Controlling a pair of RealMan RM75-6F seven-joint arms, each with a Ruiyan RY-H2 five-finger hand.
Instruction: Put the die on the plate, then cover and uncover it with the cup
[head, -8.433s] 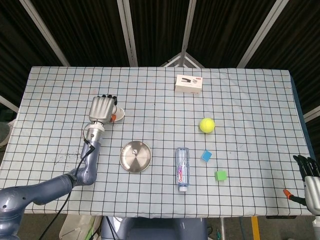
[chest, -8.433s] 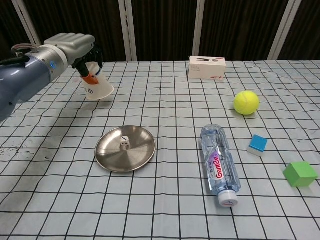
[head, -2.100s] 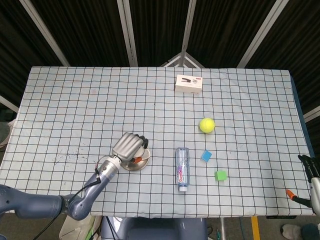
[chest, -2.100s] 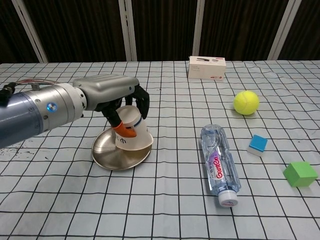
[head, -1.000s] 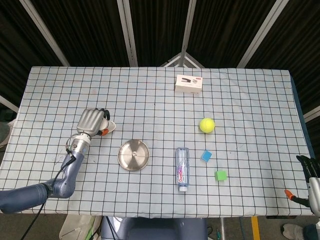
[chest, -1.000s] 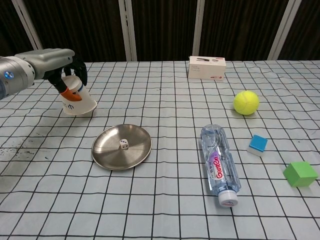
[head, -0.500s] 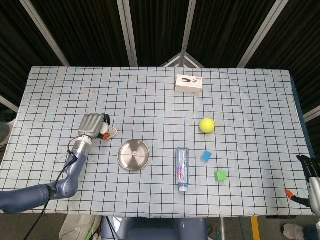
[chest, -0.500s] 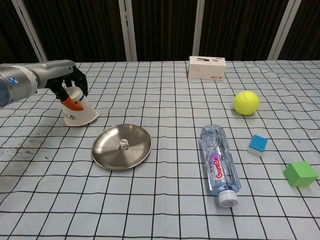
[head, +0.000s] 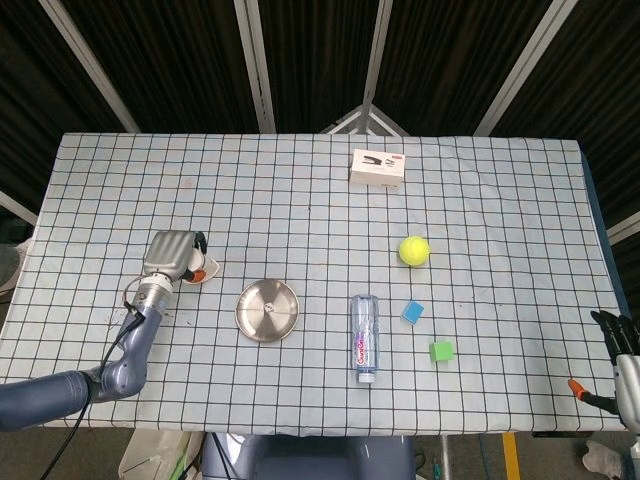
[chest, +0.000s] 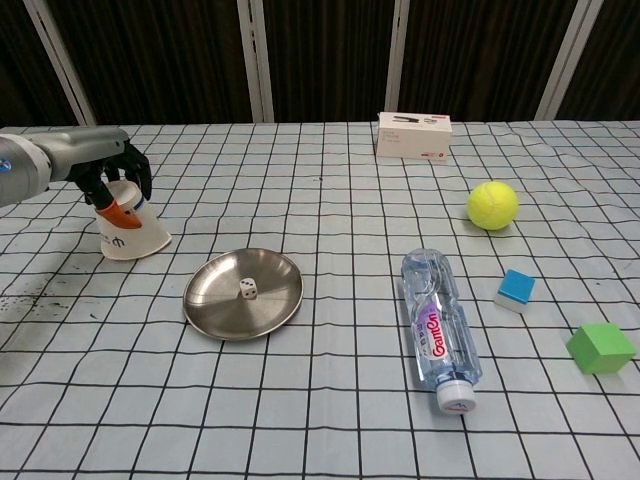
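Checked tablecloth (head: 480, 210), dark slatted wall (chest: 320, 60)

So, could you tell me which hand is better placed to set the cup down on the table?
The left hand: it already holds the cup upside down beside the plate. The right hand is at the table's right edge.

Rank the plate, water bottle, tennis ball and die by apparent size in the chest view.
1. plate
2. water bottle, close to the plate and nearer the camera, so that order is unsure
3. tennis ball
4. die
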